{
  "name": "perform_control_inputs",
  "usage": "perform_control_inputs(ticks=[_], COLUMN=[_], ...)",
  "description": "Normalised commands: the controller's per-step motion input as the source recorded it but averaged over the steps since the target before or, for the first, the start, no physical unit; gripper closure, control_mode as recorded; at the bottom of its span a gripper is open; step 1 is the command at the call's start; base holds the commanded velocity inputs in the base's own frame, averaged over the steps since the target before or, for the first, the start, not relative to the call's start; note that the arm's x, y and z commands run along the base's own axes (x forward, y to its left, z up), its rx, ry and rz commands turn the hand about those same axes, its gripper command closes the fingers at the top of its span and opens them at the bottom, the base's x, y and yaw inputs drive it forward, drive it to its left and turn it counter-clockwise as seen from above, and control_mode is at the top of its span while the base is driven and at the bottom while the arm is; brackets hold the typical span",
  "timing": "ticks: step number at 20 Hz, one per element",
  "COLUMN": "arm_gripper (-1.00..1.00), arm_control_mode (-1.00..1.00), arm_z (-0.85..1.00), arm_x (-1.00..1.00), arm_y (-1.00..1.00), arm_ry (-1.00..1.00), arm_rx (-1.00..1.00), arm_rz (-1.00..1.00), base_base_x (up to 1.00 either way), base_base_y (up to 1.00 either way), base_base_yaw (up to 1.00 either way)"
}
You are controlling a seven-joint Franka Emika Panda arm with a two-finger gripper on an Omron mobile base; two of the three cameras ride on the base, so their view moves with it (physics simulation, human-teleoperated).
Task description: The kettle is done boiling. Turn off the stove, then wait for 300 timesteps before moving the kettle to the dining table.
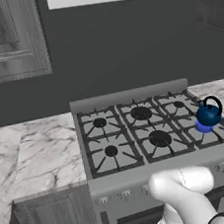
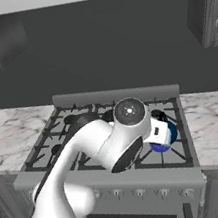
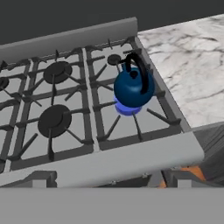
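blue kettle over blue flame on steel stove, unlabelled

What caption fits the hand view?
Blue kettle sits over a lit blue flame on the stove's front-right burner, marble counter beside it.

Both base views look forward and down at the stove from behind the arm, one from its left, one from its right. The hand view sits nearer, angled down over the stove's right burners and the kettle, which all three views share.
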Motion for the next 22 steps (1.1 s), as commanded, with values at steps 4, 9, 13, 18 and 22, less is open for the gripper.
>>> perform_control_inputs(ticks=[4, 9, 13, 18, 22], arm_gripper=[-1.0, -1.0, -1.0, -1.0, -1.0], arm_control_mode=[-1.0, -1.0, -1.0, -1.0, -1.0], arm_z=[-0.07, -0.04, -0.16, -0.19, -0.16], arm_x=[-0.34, -0.12, -0.23, -0.22, -0.26], arm_y=[-0.41, -0.36, -0.45, -0.36, -0.21], arm_ry=[-0.07, 0.0, 0.0, 0.0, 0.0], arm_rx=[0.04, 0.1, 0.23, 0.24, 0.24], arm_rz=[0.0, -0.01, -0.14, -0.2, -0.21], base_base_x=[0.0, 0.0, 0.0, 0.0, 0.0], base_base_y=[0.0, 0.0, 0.0, 0.0, 0.0], base_base_yaw=[0.0, 0.0, 0.0, 0.0, 0.0])
